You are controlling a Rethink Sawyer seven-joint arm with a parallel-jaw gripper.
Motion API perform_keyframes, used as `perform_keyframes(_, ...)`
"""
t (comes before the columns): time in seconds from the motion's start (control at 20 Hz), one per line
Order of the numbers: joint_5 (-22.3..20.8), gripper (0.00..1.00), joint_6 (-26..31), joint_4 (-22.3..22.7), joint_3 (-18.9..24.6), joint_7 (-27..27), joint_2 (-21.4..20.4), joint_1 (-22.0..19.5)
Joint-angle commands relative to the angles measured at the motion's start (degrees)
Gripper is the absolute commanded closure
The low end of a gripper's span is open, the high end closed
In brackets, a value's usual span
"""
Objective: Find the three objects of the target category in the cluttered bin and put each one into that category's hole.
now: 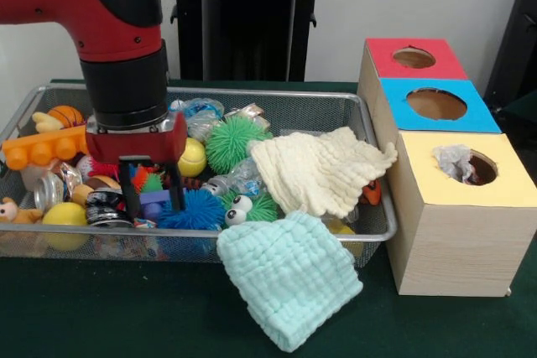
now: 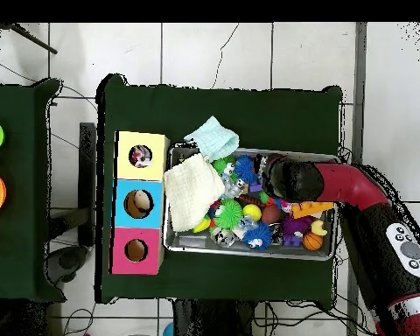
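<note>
The wire mesh bin (image 1: pixel 277 92) is full of toys. My gripper (image 1: pixel 153 197) hangs from the red and black arm over the bin's left half. It is open, with its two black fingers (image 1: pixel 130 189) reaching down among small toys beside a blue spiky ball (image 1: pixel 197 210). A cream cloth (image 1: pixel 319 169) lies in the bin's right end. A mint cloth (image 1: pixel 289 278) hangs over the front rim onto the table. In the overhead view the arm (image 2: pixel 288 178) hides the gripper above the bin (image 2: pixel 248 254).
Three boxes with round holes stand in a row right of the bin: red (image 1: pixel 414 58), blue (image 1: pixel 436 104) and yellow (image 1: pixel 503 182). A crumpled piece of clear plastic sits in the yellow hole. A green spiky ball (image 1: pixel 231 142), a yellow ball (image 1: pixel 191 157) and an orange brick (image 1: pixel 42 148) lie near the gripper.
</note>
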Motion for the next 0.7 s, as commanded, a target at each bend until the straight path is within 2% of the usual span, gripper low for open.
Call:
perform_keyframes(0.05,-5.55,0.00,-2.29,0.61,0.95,-12.05,2.45,-2.08)
perform_keyframes(0.7,-7.82,0.00,-2.16,-0.64,0.24,-11.57,2.53,-1.24)
